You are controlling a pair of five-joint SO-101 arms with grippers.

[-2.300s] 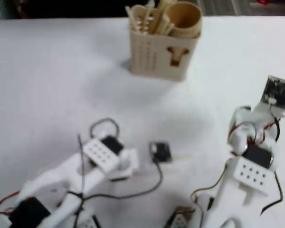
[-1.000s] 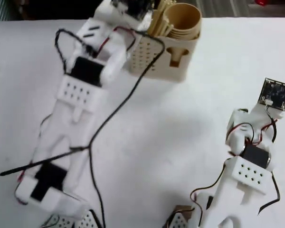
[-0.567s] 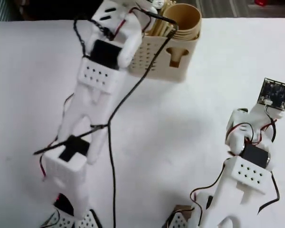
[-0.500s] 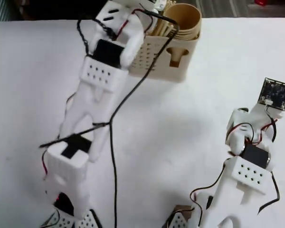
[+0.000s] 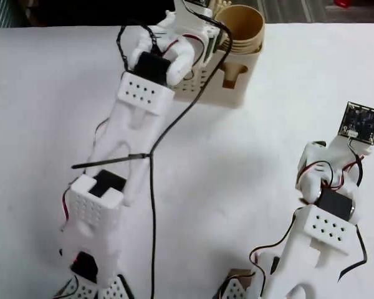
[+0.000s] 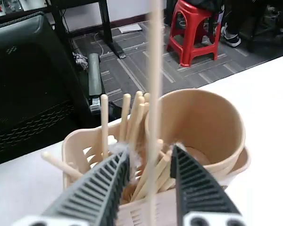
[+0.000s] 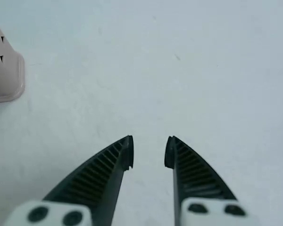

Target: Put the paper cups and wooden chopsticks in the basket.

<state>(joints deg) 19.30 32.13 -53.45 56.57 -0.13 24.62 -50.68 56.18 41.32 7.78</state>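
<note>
The beige basket (image 5: 237,71) stands at the table's far edge with stacked paper cups (image 5: 243,25) and several wooden chopsticks (image 6: 132,117) inside. My left gripper (image 5: 202,9) hangs over the basket's chopstick side. In the left wrist view, the left gripper (image 6: 151,153) is open and one chopstick (image 6: 154,70) stands upright between its fingers with a gap on each side. The cups (image 6: 203,127) sit just beyond it. My right gripper (image 7: 149,140) is open over bare table with nothing between its fingers.
The right arm (image 5: 327,212) rests folded at the table's near right. A corner of the basket (image 7: 4,70) lies off to one side of the right gripper. Beyond the table's far edge are a red stool (image 6: 198,28) and a dark chair (image 6: 33,80).
The left arm swung from the table's near side up to the basket, then shifted right over it. The right arm stayed still.
</note>
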